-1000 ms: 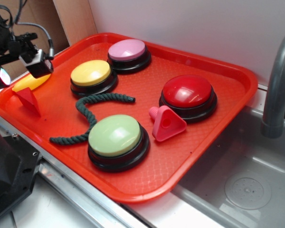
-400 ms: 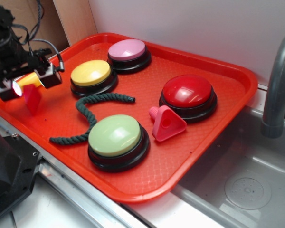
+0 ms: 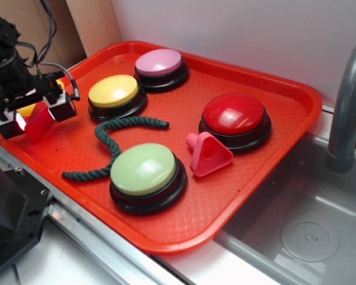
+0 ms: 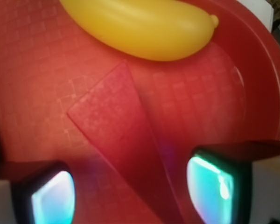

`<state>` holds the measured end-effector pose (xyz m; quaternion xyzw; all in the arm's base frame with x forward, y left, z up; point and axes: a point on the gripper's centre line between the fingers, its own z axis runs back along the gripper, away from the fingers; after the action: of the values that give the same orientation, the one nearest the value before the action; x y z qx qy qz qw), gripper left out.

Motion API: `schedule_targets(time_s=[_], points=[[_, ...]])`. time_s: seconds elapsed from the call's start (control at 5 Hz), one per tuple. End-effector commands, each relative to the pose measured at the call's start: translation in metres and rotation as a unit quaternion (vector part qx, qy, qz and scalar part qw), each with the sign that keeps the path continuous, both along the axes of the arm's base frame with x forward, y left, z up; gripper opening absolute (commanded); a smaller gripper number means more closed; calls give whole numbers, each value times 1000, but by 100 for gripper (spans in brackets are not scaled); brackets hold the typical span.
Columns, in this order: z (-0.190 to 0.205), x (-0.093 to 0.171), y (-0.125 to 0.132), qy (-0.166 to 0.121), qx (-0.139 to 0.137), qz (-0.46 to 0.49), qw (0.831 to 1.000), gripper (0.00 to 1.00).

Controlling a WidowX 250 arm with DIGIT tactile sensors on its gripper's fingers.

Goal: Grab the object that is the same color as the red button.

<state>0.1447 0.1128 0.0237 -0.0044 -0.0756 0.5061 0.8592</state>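
The small red wedge (image 3: 38, 123) lies at the left end of the red tray (image 3: 273, 83), next to a yellow banana (image 3: 27, 108). My gripper (image 3: 35, 116) is lowered over the wedge, open, with one finger on each side of it. In the wrist view the wedge (image 4: 115, 122) points down between my two lit fingertips (image 4: 213, 184), with gaps on both sides, and the banana (image 4: 140, 25) lies just beyond it. The large red button (image 3: 234, 114) stands at the tray's right side, far from the gripper.
Yellow (image 3: 113, 91), pink (image 3: 159, 62) and green (image 3: 143, 169) buttons stand on the tray. A dark green rope (image 3: 110, 139) and a pink triangular piece with a hole (image 3: 209, 154) lie mid-tray. A sink (image 3: 308, 237) and grey tap (image 3: 347, 101) are at right.
My gripper has come down and shifted a little right, and its fingers now straddle the red wedge. The wedge has turned and shifted a little; the buttons, rope and pink piece have not moved.
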Motion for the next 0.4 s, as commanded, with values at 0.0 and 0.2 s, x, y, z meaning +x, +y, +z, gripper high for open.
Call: schedule_targets(time_s=[0.0, 0.2], points=[[6, 0, 6, -20, 11, -16, 1000, 0], [8, 3, 5, -22, 10, -40, 999, 0]])
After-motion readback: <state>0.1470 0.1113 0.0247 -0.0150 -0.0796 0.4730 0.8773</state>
